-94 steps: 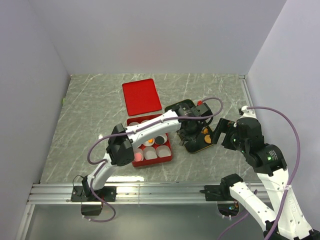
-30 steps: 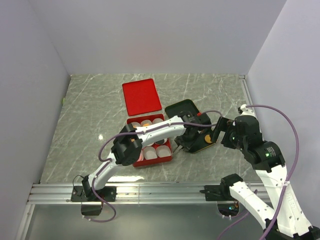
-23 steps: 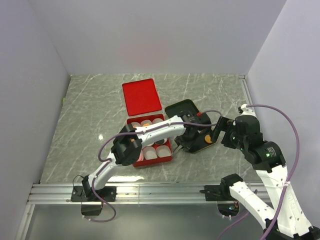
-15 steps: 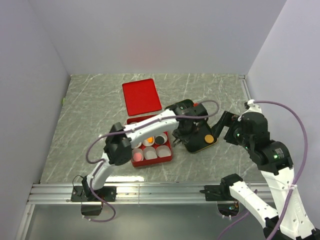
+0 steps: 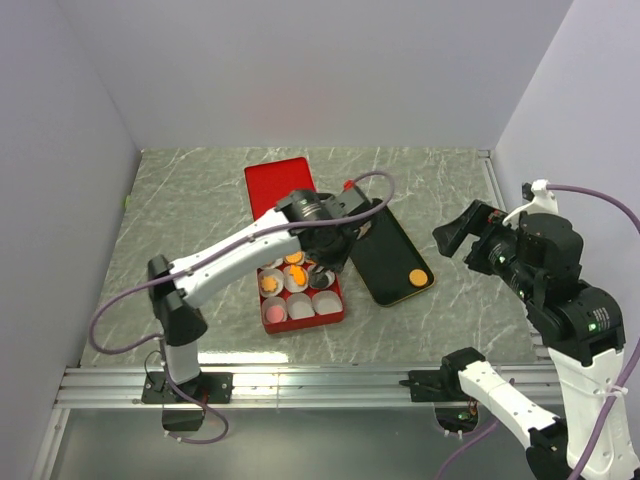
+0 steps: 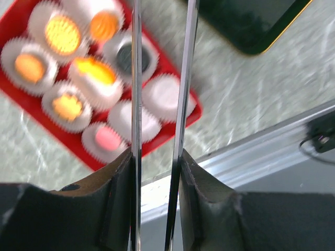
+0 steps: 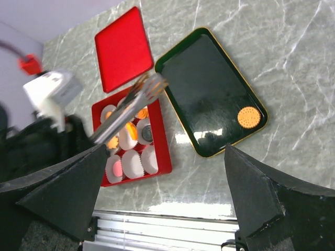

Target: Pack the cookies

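Metal tongs (image 6: 136,78) above cookies (image 6: 62,34), red box (image 5: 305,324)

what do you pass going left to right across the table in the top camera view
red box → black tray → orange cookie near the tray's right corner → right claw

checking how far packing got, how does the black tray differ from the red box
The black tray is dark with a yellow rim; the red box is red throughout. The tray carries one orange cookie lying bare; the box holds white paper cups, several with cookies inside. Both are rectangular and lie on the marble table.
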